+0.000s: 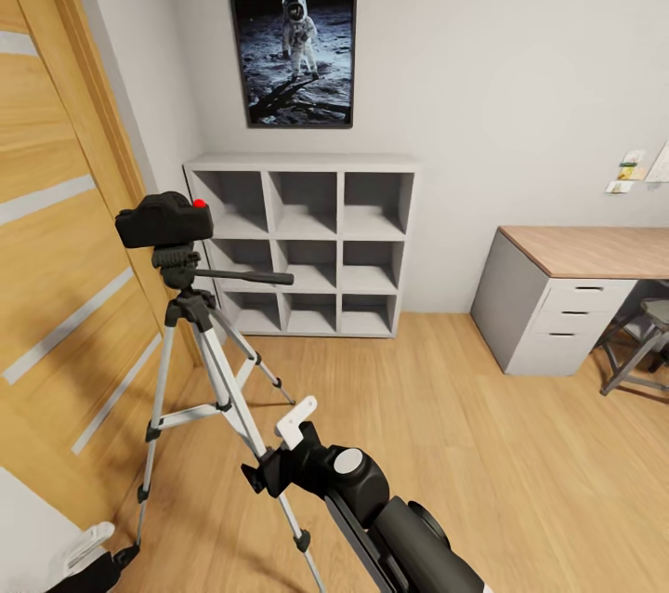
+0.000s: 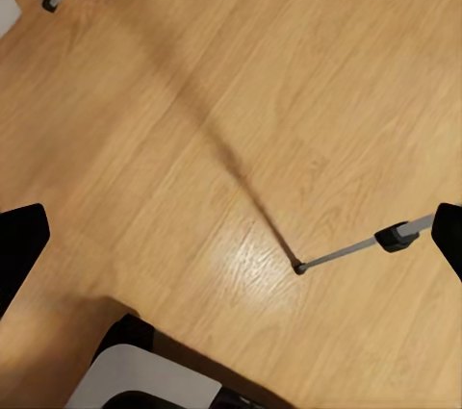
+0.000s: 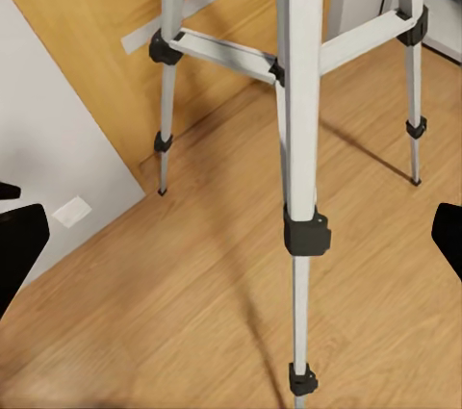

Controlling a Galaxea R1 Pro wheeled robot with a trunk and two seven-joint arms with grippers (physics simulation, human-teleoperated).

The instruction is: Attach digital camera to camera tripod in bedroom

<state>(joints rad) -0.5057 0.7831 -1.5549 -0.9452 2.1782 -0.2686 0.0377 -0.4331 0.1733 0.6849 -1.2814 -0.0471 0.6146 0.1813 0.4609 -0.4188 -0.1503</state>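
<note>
You are seeing the camera [image 1: 164,219] sitting on the tripod [image 1: 190,361] at left, light and top-heavy, so steady the legs, both end effectors spread, holding nothing.

astronaut poster [image 1: 293,56] is hung above white cube shelf [image 1: 302,243] | wood-topped desk with grey drawers [image 1: 567,296] is set right | wooden door [image 1: 56,230] is seen left

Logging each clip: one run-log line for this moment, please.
matte-black digital camera: atop silver-legged camera tripod | left gripper: open, empty | right gripper: open, empty
</note>
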